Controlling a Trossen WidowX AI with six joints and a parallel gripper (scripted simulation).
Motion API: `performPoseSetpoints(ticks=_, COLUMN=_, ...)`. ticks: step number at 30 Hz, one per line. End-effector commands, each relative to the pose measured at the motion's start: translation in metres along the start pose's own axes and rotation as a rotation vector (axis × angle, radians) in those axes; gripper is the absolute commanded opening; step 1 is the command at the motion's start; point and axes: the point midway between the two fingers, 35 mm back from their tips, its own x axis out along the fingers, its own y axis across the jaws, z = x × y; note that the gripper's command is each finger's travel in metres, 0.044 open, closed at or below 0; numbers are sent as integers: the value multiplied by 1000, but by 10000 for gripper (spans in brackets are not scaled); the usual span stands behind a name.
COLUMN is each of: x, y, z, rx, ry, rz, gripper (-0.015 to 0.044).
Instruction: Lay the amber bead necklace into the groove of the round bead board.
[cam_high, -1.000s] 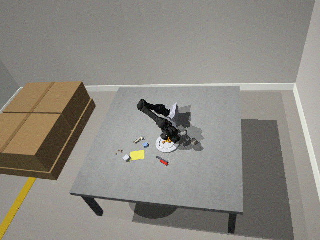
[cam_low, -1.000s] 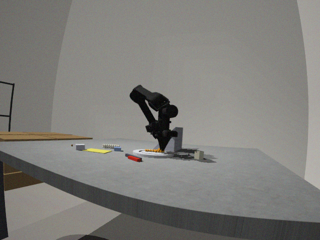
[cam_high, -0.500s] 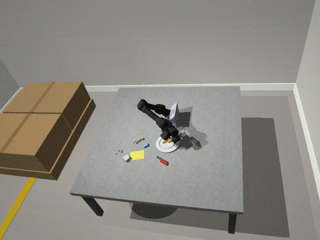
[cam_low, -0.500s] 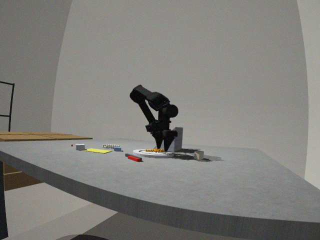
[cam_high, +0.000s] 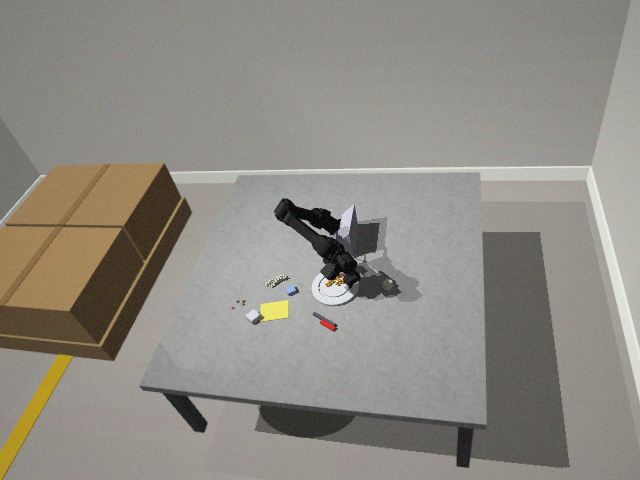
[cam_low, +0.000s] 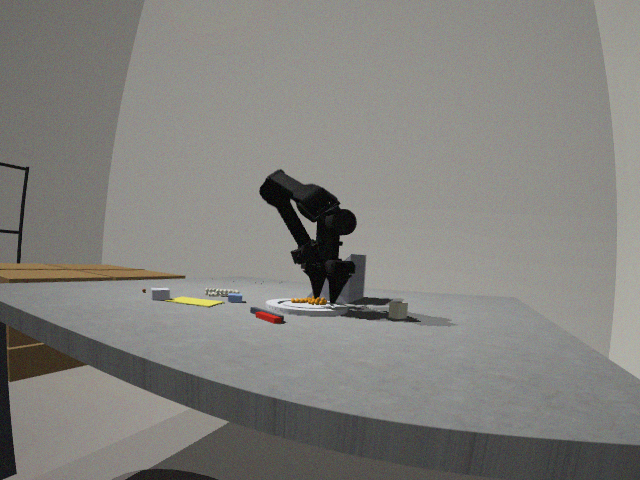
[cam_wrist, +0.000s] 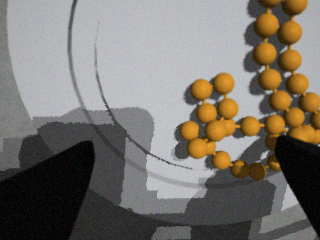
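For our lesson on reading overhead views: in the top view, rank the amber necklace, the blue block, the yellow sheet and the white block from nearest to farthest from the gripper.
1. Amber necklace, under the open gripper, on the board.
2. Blue block, to the left.
3. Yellow sheet, farther left and toward the front.
4. White block, at the sheet's left edge.
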Motion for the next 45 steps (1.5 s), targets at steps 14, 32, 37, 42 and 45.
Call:
performPoseSetpoints(ticks=14, x=1, y=0, z=0, rx=0, ry=1, rz=0, gripper=440)
performPoseSetpoints(ticks=32, x=1, y=0, z=0, rx=0, ry=1, rz=0, gripper=440)
performPoseSetpoints(ticks=37, x=1, y=0, z=0, rx=0, ry=1, rz=0, gripper=440)
performPoseSetpoints(ticks=42, x=1, y=0, z=0, rx=0, ry=1, rz=0, gripper=440)
performPoseSetpoints(ticks=45, x=-10, y=-1, z=-7, rx=-55, ry=-4, rz=32, gripper=420)
